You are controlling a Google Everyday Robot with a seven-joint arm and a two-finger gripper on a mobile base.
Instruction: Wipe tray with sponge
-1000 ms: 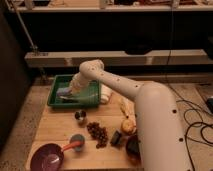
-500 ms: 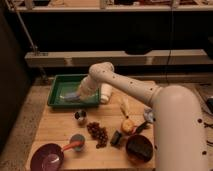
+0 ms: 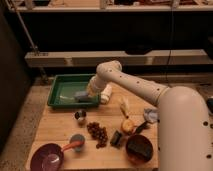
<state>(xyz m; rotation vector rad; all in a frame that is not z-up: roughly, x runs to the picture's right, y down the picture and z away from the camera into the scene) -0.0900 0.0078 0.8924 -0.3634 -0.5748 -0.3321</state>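
Note:
A green tray (image 3: 59, 92) sits at the back left of the wooden table. A pale blue-grey sponge (image 3: 81, 95) lies inside it near its right front corner. My white arm reaches from the right over the table, and my gripper (image 3: 91, 91) is down at the tray's right side, on or just beside the sponge. Whether it grips the sponge is hidden by the arm's end.
A white bottle (image 3: 106, 93) lies right of the tray. On the table are a small metal cup (image 3: 80, 116), grapes (image 3: 97, 133), a banana (image 3: 124, 107), a purple bowl (image 3: 47, 157), a dark bowl (image 3: 139, 149) and a blue cup (image 3: 77, 141).
The arm has swung right across the tray, and the sponge has moved with it from the tray's left-middle toward the right front corner.

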